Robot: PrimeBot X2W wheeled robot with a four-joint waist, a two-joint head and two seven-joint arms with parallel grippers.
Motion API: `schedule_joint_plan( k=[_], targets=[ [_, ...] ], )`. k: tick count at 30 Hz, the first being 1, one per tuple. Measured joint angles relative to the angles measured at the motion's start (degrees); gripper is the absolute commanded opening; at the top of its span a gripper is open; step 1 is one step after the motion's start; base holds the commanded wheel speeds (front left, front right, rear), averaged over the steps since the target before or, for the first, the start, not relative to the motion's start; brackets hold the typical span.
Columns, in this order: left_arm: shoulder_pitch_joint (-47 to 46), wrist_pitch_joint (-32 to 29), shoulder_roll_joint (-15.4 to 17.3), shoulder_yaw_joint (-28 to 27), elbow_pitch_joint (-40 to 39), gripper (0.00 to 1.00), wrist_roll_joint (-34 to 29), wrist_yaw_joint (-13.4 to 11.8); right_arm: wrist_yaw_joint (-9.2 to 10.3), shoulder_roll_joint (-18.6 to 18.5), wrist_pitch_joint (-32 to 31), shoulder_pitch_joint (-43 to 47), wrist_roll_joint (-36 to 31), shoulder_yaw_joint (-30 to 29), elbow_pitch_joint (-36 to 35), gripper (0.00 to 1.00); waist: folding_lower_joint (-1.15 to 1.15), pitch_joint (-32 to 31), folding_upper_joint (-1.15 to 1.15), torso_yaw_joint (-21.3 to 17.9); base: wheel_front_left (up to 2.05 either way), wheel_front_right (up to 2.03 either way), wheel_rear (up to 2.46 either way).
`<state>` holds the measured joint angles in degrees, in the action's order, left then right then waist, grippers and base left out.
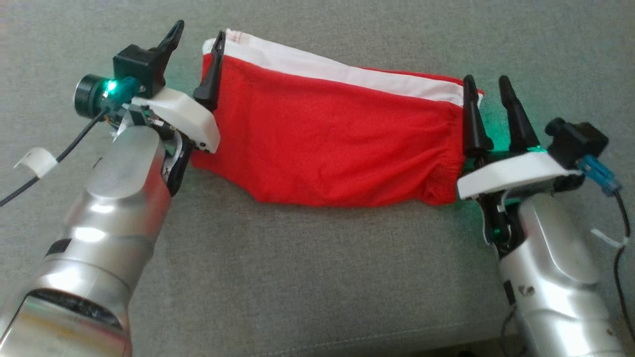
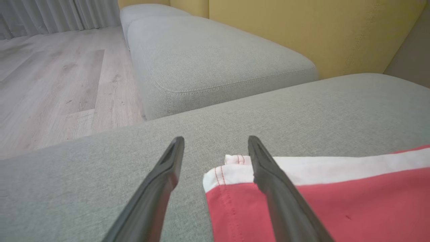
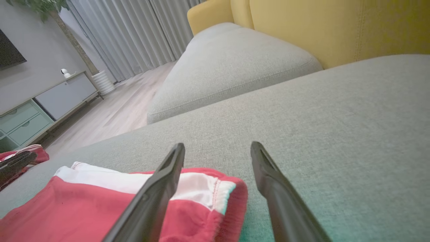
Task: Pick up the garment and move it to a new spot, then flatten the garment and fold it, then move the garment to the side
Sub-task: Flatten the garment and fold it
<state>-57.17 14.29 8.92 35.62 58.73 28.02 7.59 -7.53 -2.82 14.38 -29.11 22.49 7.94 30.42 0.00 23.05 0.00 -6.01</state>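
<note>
The left hand (image 1: 197,30) is held open, its fingers spread wide: one finger is seen over the left corner of the garment (image 1: 327,139), the other over the bare cushion (image 1: 297,277). The right hand (image 1: 486,79) is likewise open, nothing being gripped, with one finger above the garment's right end and the other over grey fabric beside it. Whether either finger touches the cloth cannot be told. The garment is laid flat as a long strip across the cushion between the two hands. It is made of red cloth, with a white band along its far edge. Red stitching is shown on the white hem at the left end, and the right end is gathered. Behind the cushion a yellow backrest (image 2: 302,37) is seen.
</note>
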Motion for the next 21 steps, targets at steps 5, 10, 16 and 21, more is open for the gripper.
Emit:
schedule_joint_plan(
  k=[5,10,16,21],
  targets=[
    [3.64,0.18,0.43,1.15,-3.86,1.00,1.55,0.00,0.00,0.01,0.01,4.86,-2.45,-2.34,-2.98,1.00,-0.01,-2.71,0.00,0.91,0.00,0.00,0.00],
    [13.29,-3.25,1.65,6.64,-4.81,1.00,5.67,0.00,0.00,0.02,0.01,9.79,-5.15,-4.53,-5.58,1.00,-0.01,-6.11,0.00,2.03,0.00,0.00,0.00],
    [17.49,-7.26,4.03,7.53,-5.32,1.00,11.23,0.00,0.00,0.03,-1.07,13.78,-6.61,-5.70,-10.31,1.00,-0.02,-9.37,0.00,2.34,0.00,0.00,0.00],
    [17.63,-8.81,4.59,7.23,-6.51,1.00,15.15,0.00,0.00,0.10,-3.54,16.22,-6.70,-6.23,-15.06,1.00,-0.01,-9.51,0.00,0.72,0.00,0.00,0.00]
  ],
)
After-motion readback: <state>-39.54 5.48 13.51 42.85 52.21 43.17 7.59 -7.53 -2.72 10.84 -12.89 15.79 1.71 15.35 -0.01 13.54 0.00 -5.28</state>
